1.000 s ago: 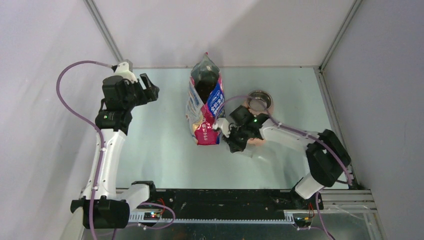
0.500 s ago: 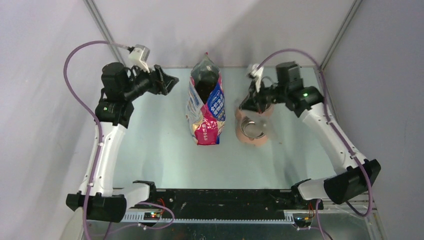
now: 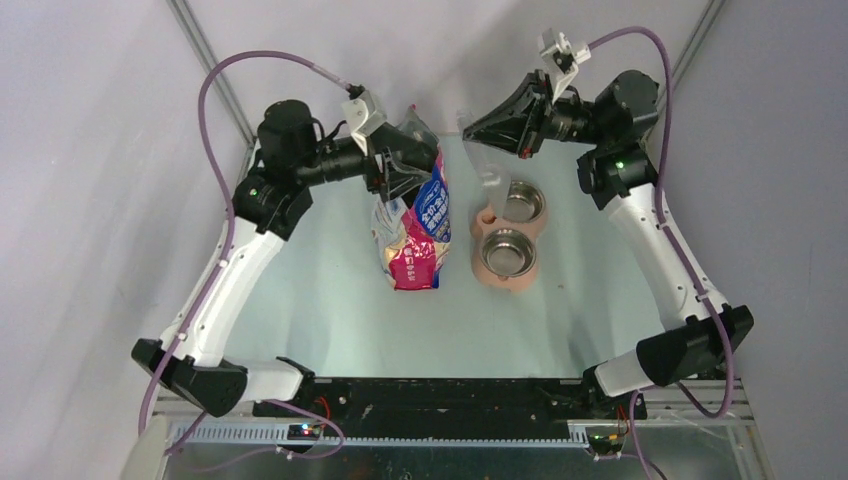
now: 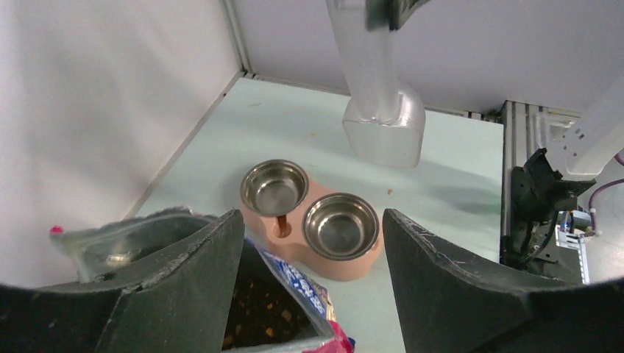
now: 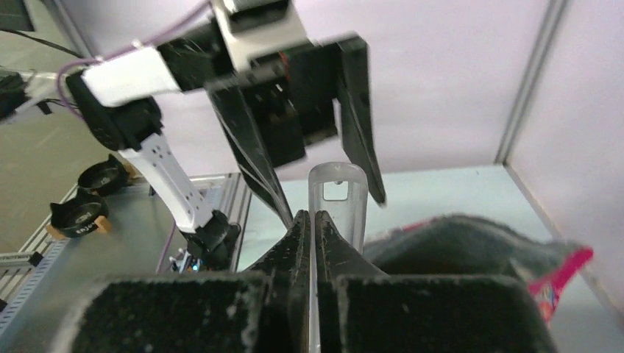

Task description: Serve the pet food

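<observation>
While right claw pinches the scoop near the bowls, left claw hangs spread over bag.

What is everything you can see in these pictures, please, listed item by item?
bag: one, pink and blue, standing open at the middle of the table
kibble: a loose heap, dark brown with some orange bits, inside the bag
feeder: one, peach, right of the bag
steel bowls: two, silver, empty, set in the feeder
scoop: one, clear plastic, held in the air above the feeder's far end
table: one, pale green
left gripper: one, black, open, at the bag's open top
right gripper: one, black, shut on the scoop's handle
</observation>
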Robot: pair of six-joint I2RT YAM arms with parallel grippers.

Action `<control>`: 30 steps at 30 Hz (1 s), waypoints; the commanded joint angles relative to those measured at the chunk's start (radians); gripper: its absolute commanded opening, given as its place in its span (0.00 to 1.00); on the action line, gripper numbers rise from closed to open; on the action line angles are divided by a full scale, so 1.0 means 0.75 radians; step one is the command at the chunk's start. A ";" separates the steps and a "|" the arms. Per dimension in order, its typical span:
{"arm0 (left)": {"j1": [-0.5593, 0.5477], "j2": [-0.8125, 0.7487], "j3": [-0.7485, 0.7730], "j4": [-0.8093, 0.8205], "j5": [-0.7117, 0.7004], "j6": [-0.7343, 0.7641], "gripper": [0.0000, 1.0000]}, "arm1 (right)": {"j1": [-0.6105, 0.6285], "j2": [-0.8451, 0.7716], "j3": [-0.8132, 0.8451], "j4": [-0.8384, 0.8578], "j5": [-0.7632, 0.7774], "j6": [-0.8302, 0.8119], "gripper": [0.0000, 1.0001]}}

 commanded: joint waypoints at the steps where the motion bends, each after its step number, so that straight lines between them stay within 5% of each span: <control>1: -0.046 0.029 0.010 0.202 0.094 -0.008 0.76 | 0.050 0.028 0.203 0.342 -0.068 0.231 0.00; 8: -0.114 0.053 0.007 0.375 0.129 -0.071 0.69 | 0.132 0.117 0.414 0.377 -0.118 0.283 0.00; 30: -0.216 0.146 0.051 0.584 0.176 -0.134 0.38 | 0.235 0.158 0.463 0.366 -0.113 0.243 0.00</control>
